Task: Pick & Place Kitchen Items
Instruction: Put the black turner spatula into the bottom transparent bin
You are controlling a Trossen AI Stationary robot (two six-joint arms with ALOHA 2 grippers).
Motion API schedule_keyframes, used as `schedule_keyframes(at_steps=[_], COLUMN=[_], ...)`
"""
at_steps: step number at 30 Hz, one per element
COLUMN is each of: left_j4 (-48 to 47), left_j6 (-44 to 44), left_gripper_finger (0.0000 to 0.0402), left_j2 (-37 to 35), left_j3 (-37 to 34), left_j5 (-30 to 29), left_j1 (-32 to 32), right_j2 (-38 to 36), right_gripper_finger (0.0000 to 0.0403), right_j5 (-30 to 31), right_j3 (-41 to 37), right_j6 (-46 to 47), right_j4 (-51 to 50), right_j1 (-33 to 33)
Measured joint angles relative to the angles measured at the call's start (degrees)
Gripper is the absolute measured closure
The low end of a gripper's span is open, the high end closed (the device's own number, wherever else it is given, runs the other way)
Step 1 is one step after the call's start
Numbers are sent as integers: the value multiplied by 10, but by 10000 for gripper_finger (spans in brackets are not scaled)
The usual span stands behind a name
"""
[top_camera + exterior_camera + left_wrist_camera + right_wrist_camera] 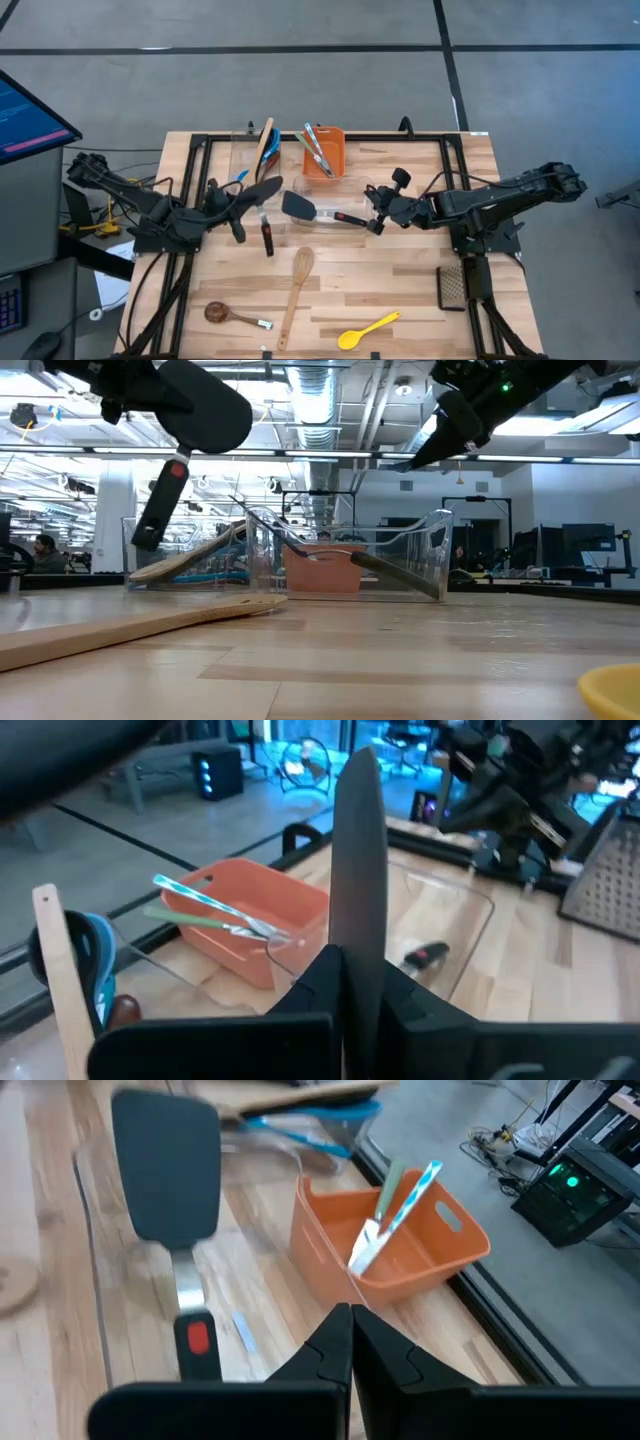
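My left gripper [355, 958] is shut on a black utensil [264, 205] with a broad head and a red-marked handle. It holds the utensil over the table's left middle, near a clear tub [262, 150] of wooden and blue utensils. A black turner [168, 1175] lies in another clear tub [330, 205], its head toward the left. My right gripper [350, 1318] is shut and holds nothing, hovering by that turner's handle end. Wooden spoon [297, 290], yellow spoon [368, 330] and brown spoon [225, 315] lie flat on the near table. My left gripper pinches the black utensil's broad head [356, 920] between its two fingers, the head standing edge-on between them. The fingers come nearly level from the table's left. The handle [160, 500] hangs slanting down below the head, and its end is clear of the table.
An orange bin [325, 150] at the far middle holds a few blue and green utensils. A dark perforated piece [452, 287] lies at the right near my right arm's base. Black frame rails run along both table sides.
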Motion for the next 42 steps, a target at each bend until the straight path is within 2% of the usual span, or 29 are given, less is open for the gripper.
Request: schedule_keyframes(at_steps=[6, 11, 17, 19, 24, 28, 32, 37, 39, 42], left_j4=[89, 188, 299, 343, 475, 526, 569, 685, 721, 743], left_j6=[62, 118, 209, 235, 298, 308, 308, 309, 309, 316], left_gripper_finger=[402, 401, 401, 401, 401, 401, 401, 401, 401, 401], left_j2=[0, -5, 26, 51, 129, 160, 193, 245, 263, 281], left_j3=[0, 0, 0, 0, 0, 0, 0, -1, -1, -1], left_j5=[-4, 77, 124, 150, 260, 332, 374, 459, 487, 492], left_j1=[-3, -3, 13, 31, 102, 170, 221, 262, 273, 284], right_j2=[0, 0, 0, 0, 0, 0, 0, 5, 18, 44], right_gripper_finger=[403, 403, 403, 403, 403, 403, 403, 403, 403, 403], right_j5=[0, 0, 0, 0, 0, -1, -43, -142, -155, -166], right_j3=[0, 0, 0, 0, 0, 0, 0, 0, 0, 0], right_j6=[0, 0, 0, 0, 0, 0, 0, -2, -2, -6], right_j4=[41, 42, 44, 50, 70, 70, 102, 185, 215, 268], right_j1=[0, 0, -8, -9, -11, -9, -6, -6, -6, -6])
